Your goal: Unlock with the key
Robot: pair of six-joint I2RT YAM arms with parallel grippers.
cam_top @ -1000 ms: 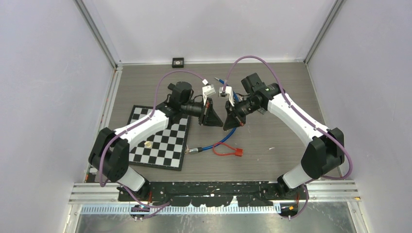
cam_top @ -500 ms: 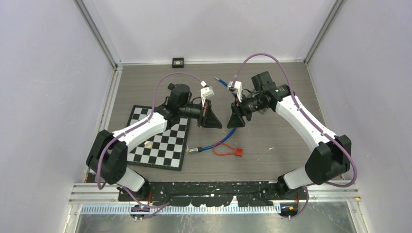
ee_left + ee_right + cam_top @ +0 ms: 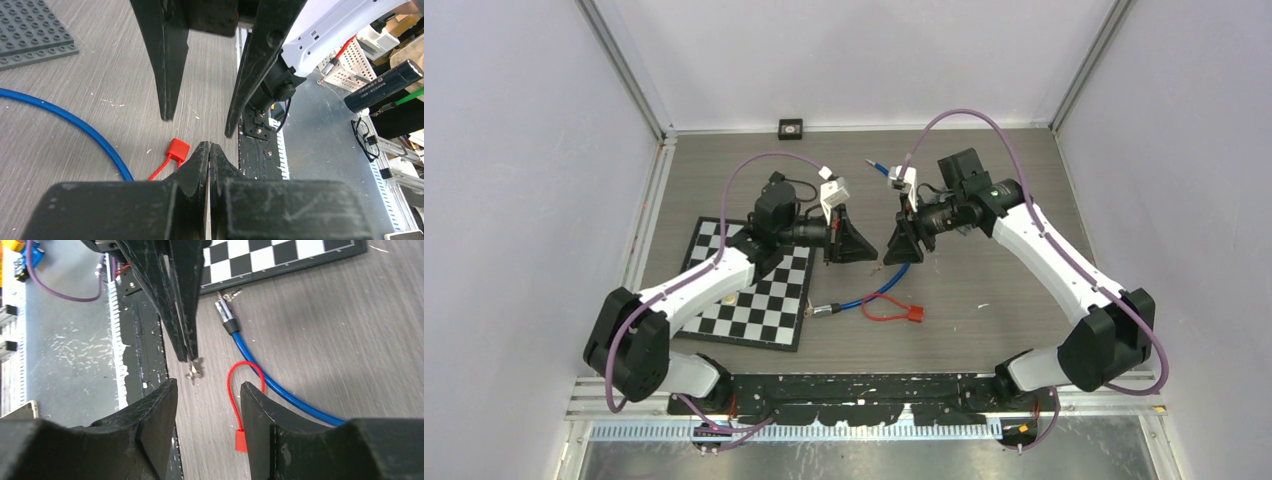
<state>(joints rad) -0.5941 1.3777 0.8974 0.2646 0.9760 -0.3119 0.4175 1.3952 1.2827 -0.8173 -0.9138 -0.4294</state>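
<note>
Closest to the arm bases, a red plastic pull-tie [image 3: 914, 313] with a thin loop lies flat on the grey wood-grain table [image 3: 1004, 270]. It's right next to a blue cable with a metal plug end [image 3: 869, 295], though I can't tell if the two actually touch. The plug sits by the edge of a black-and-white checkerboard mat [image 3: 759, 300], which has a small pale disc [image 3: 729, 297] on it.

A bit further back, both arms are up off the table, nose to nose. The left gripper [image 3: 209, 148] is clamped tight on a small silver metal key [image 3: 195, 369], with only the tip poking out past its fingertips. The right gripper [image 3: 207, 386] is spread wide with nothing in it. The key hangs just in front of that gap, not touching either finger. From the right wrist cam, the key sits over bare table, just beside the red loop.

Way at the back edge there's a small black square block [image 3: 791, 127].
</note>
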